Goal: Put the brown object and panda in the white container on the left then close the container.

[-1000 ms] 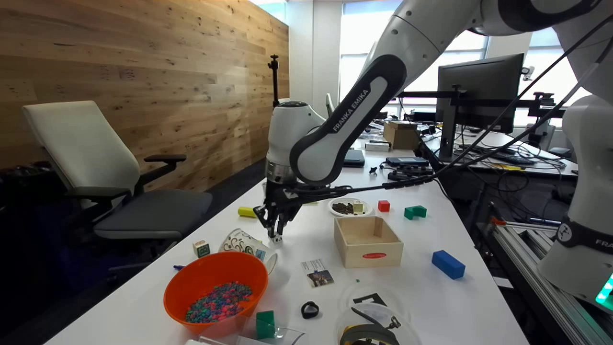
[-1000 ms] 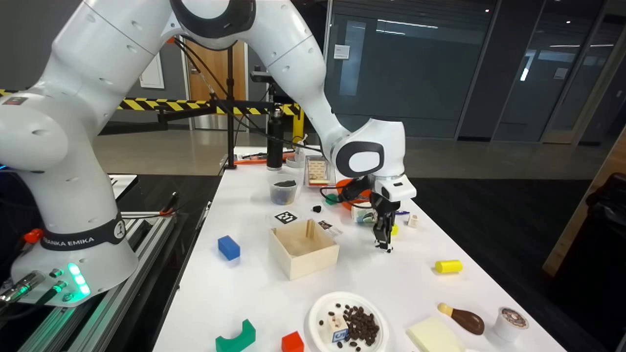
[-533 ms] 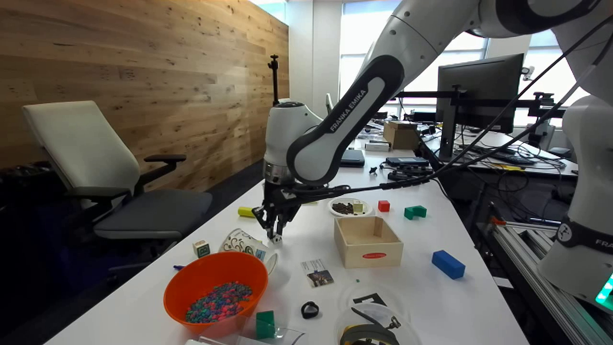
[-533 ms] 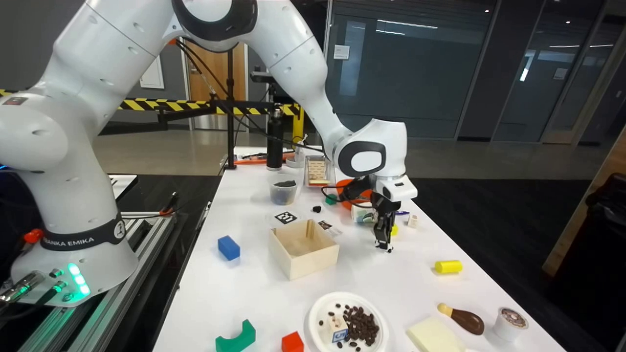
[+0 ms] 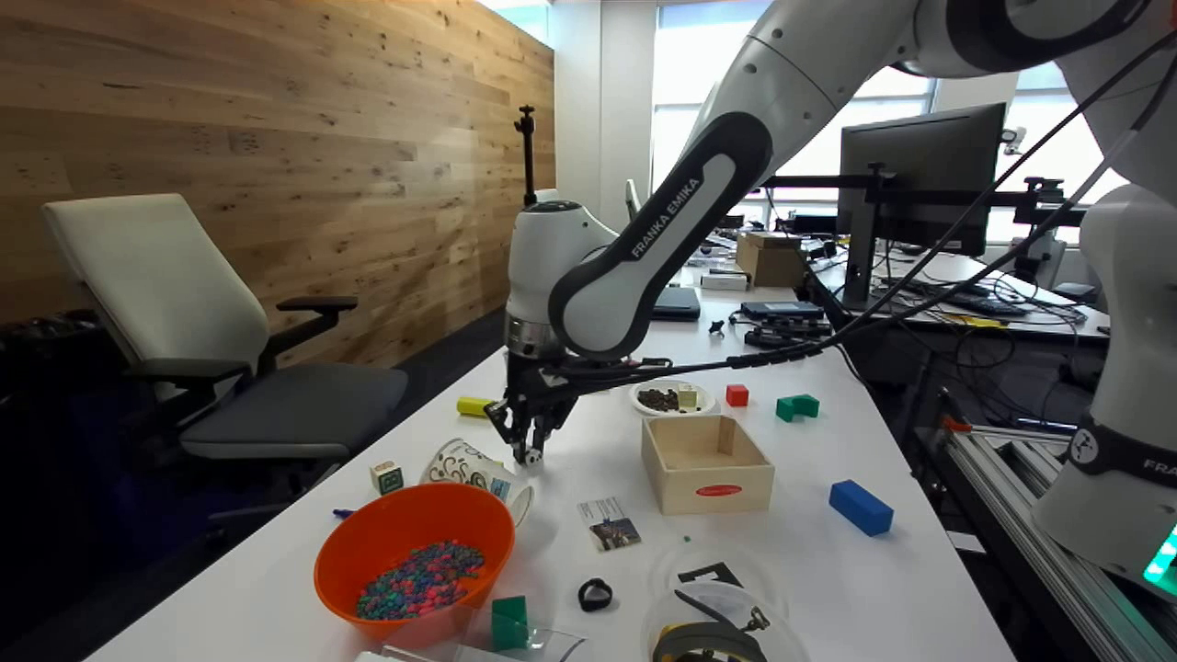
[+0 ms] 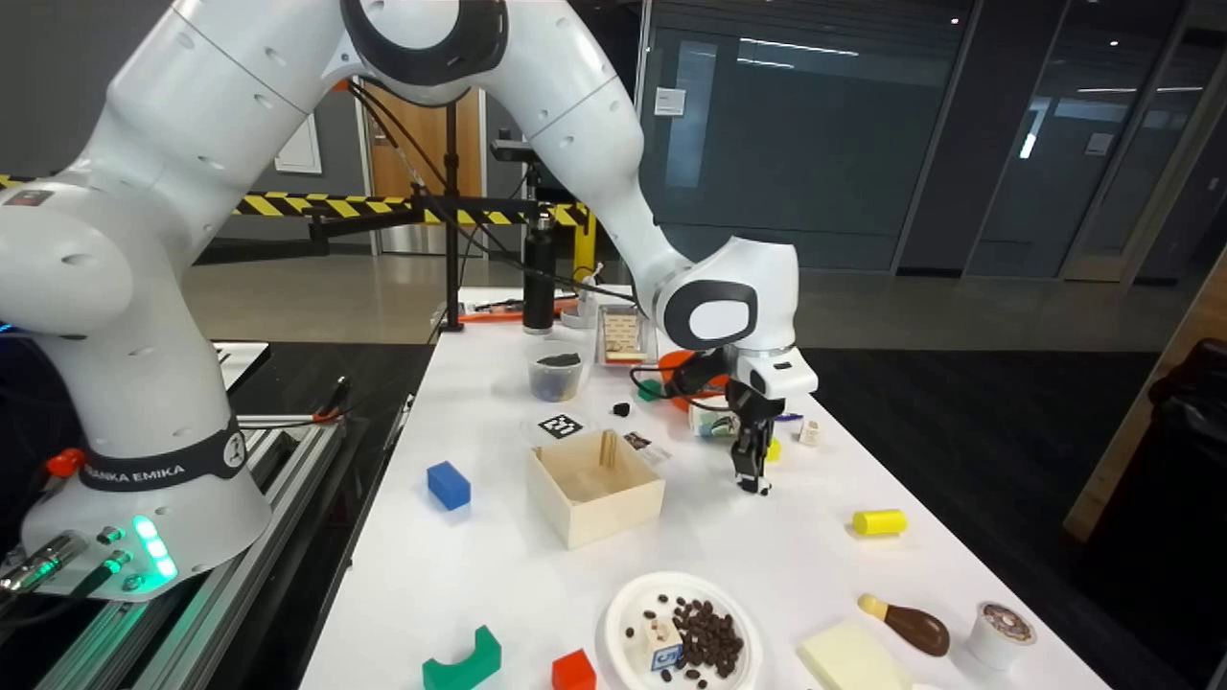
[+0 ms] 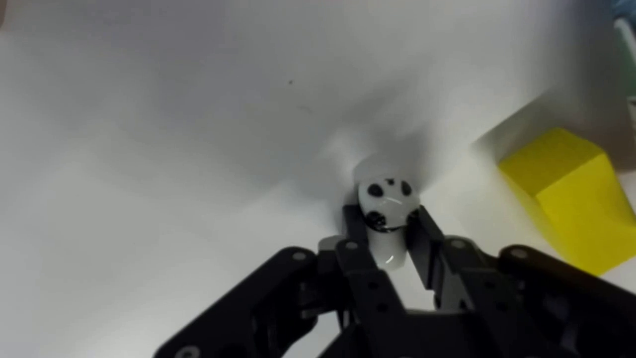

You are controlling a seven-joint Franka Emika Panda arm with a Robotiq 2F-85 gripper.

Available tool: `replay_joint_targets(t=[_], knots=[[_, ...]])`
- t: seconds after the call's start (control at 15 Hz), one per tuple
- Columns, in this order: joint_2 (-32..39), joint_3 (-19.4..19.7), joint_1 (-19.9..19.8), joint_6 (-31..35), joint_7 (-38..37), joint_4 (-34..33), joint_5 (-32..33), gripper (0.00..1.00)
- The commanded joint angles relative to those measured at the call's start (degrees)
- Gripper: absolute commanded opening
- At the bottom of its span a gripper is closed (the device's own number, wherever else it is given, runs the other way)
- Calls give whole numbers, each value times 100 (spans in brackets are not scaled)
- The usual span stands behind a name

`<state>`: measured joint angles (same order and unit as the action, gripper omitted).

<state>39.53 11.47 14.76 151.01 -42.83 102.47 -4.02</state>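
Note:
The panda (image 7: pixel 390 199) is a small glossy white figure with black spots. My gripper (image 7: pixel 386 211) points down with its fingers against both sides of the panda, at table height. In both exterior views the panda shows as a white bit under the fingers (image 5: pixel 533 457) (image 6: pixel 754 486). A brown bat-shaped object (image 6: pixel 917 631) with a yellow end lies on the table in an exterior view. A whitish clear tub (image 6: pixel 554 374) with dark contents stands further off, beside a round clear lid (image 6: pixel 532 433); I cannot tell whether this is the white container.
A yellow block (image 7: pixel 576 199) lies close beside the gripper. A tipped paper cup (image 5: pixel 464 469) and an orange bowl (image 5: pixel 414 506) are near. An open wooden box (image 6: pixel 596 494), a plate of beans (image 6: pixel 623 661), a yellow cylinder (image 6: pixel 879 522) and a blue block (image 6: pixel 449 486) lie around.
The gripper and wrist have shifted only very slightly, a little lower. The panda looks slightly turned between the fingers. Other things have not moved.

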Motion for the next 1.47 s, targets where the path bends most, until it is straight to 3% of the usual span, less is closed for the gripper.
replay_joint_targets(t=[0.0,0.53,0.87,1.4], knots=[[-72,-169,-87,-106,-42,-71,25,7],[-1169,-46,114,-286,73,590,504,7],[-2007,-554,-134,-813,1003,1124,527,7],[-2954,-1701,-670,-1898,3446,1723,-634,7]])
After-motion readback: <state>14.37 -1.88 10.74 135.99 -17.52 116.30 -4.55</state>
